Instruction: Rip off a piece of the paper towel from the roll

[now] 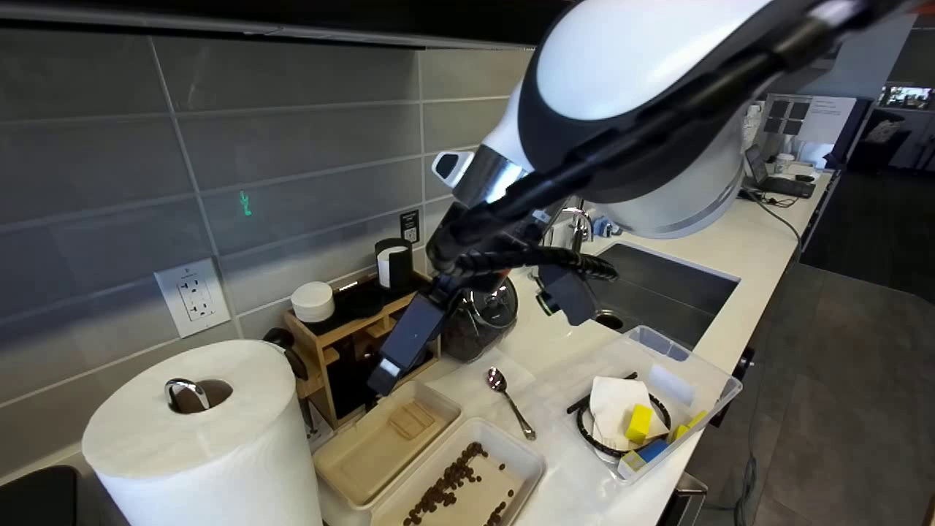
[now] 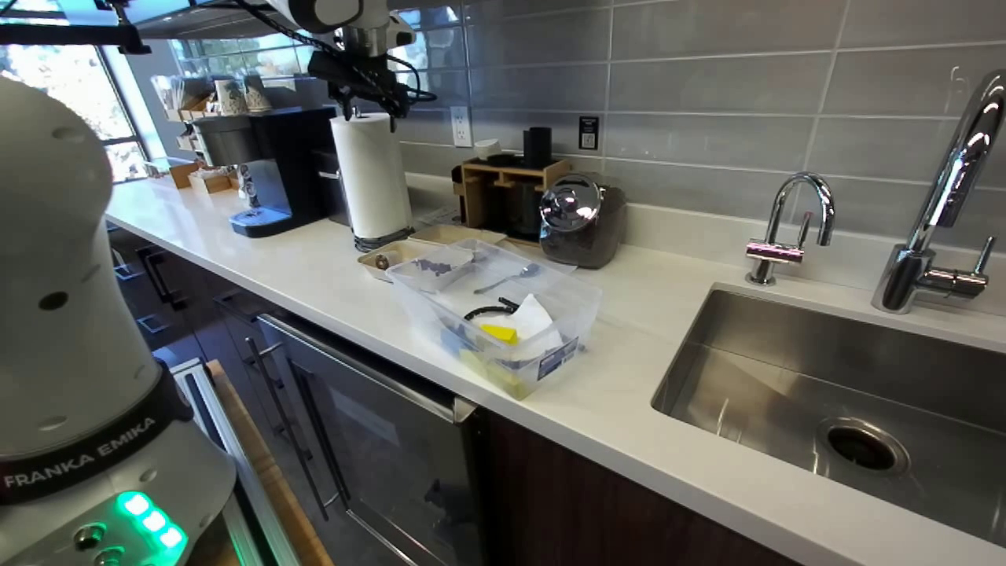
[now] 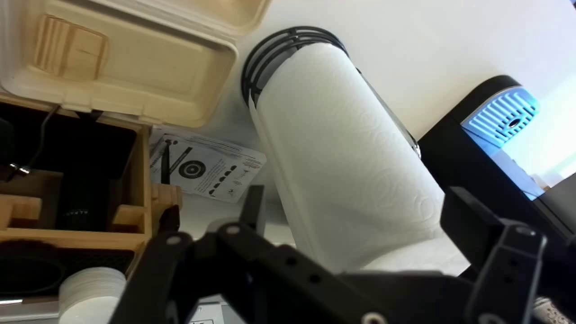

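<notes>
The paper towel roll (image 1: 212, 446) is a big white cylinder with a metal loop at its top. It stands upright on the counter and also shows in an exterior view (image 2: 371, 173) and in the wrist view (image 3: 337, 144). My gripper (image 2: 369, 119) is off to the side of the roll, pointing down. In the wrist view the gripper (image 3: 355, 209) is open and empty, with the roll beyond its fingers. Whether a finger touches the paper I cannot tell. The sheet's edge (image 3: 281, 175) runs along the roll's side, still joined to the roll. No separate piece shows.
A wooden organizer (image 1: 321, 351) with cups on top stands beside the roll. Takeout trays (image 1: 391, 446), one with beans, lie in front. A clear bin (image 2: 487, 314), a jar (image 2: 581, 228), a coffee machine (image 2: 291, 157) and a sink (image 2: 786, 440) are on the counter.
</notes>
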`<action>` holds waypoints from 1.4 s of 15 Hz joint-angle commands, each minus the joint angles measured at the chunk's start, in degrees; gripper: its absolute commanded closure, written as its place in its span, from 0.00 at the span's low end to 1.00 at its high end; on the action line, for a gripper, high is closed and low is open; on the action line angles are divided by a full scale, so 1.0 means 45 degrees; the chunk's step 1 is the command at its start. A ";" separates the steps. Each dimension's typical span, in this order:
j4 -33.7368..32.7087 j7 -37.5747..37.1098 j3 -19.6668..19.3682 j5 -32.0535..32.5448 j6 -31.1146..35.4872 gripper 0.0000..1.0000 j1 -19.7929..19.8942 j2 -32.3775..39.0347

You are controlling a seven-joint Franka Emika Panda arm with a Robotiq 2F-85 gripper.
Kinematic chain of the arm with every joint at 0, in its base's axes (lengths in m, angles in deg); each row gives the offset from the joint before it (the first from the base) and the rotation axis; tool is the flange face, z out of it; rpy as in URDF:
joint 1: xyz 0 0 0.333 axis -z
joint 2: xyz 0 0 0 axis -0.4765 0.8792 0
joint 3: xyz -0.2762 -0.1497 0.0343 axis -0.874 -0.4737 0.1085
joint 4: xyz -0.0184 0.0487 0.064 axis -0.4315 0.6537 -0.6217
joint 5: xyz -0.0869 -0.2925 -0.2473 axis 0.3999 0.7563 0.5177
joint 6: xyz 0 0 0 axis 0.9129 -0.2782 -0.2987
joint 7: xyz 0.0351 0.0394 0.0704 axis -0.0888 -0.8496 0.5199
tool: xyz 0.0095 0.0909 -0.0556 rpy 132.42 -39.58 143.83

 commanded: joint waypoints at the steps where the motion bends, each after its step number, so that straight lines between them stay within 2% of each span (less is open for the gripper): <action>1: -0.0246 -0.0081 0.0716 0.0058 0.0030 0.00 0.0677 0.0269; 8: -0.0529 -0.0018 0.0772 0.0026 0.0038 0.00 0.0802 0.0543; 11: -0.1235 0.0273 0.1241 -0.0520 0.1558 0.00 0.0992 0.1403; 15: -0.2032 -0.0073 0.1930 -0.0389 0.2734 0.00 0.1399 0.2512; 16: -0.2227 0.0127 0.1577 -0.0558 0.2937 0.00 0.1012 0.2756; 19: -0.2856 0.0213 0.1762 -0.0808 0.3602 0.00 0.1128 0.3481; 21: -0.3253 0.0316 0.1894 -0.0982 0.3801 0.08 0.1203 0.3910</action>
